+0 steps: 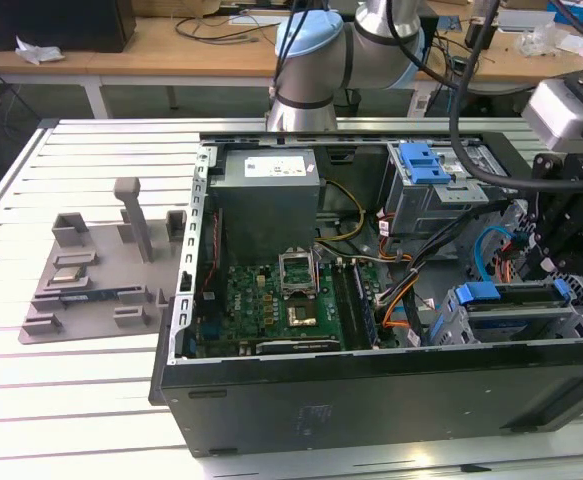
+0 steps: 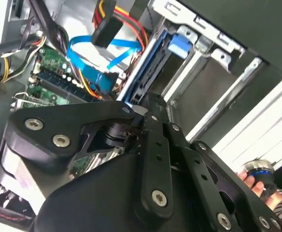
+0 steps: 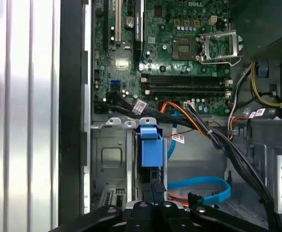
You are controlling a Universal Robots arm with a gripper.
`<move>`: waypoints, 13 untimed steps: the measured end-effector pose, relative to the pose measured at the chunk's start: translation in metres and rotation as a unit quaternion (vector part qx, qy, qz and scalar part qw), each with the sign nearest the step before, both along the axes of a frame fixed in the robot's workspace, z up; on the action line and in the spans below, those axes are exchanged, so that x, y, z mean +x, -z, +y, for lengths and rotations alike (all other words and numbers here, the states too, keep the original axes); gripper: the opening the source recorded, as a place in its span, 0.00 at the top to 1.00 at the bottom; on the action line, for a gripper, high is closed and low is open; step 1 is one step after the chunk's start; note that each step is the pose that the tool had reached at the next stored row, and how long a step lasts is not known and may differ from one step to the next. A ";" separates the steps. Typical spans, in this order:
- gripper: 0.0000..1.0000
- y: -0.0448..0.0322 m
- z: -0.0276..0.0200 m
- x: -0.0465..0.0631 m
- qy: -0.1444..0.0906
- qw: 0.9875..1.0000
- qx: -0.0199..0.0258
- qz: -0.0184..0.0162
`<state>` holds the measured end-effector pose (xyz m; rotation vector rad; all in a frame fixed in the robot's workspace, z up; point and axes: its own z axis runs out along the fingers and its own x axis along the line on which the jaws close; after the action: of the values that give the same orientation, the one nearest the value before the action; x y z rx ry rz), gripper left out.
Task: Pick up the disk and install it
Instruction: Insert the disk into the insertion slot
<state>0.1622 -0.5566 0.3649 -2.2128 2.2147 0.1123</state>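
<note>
The gripper [image 3: 153, 191] seats the disk [image 1: 516, 300] in the case's near-right drive bay [image 1: 451, 318] — install under way, jaw state unclear — calling for a straight push.

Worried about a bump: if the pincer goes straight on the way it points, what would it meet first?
Probably the disk: in the first wrist view its blue end tab sits in the drive cage directly ahead of the pincer. Depth is unclear.
</note>
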 end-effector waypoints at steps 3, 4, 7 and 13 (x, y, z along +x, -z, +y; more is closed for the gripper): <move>0.89 0.0068 0.0008 0.007 0.000 1.000 0.000 0.000; 0.89 0.0112 0.0012 0.010 0.000 1.000 0.000 0.000; 0.89 0.0177 0.0013 0.011 0.000 1.000 0.000 0.000; 0.89 0.0309 0.0014 0.012 -0.001 1.000 0.000 0.000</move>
<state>0.1742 -0.5552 0.3340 -2.2151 2.2135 0.1133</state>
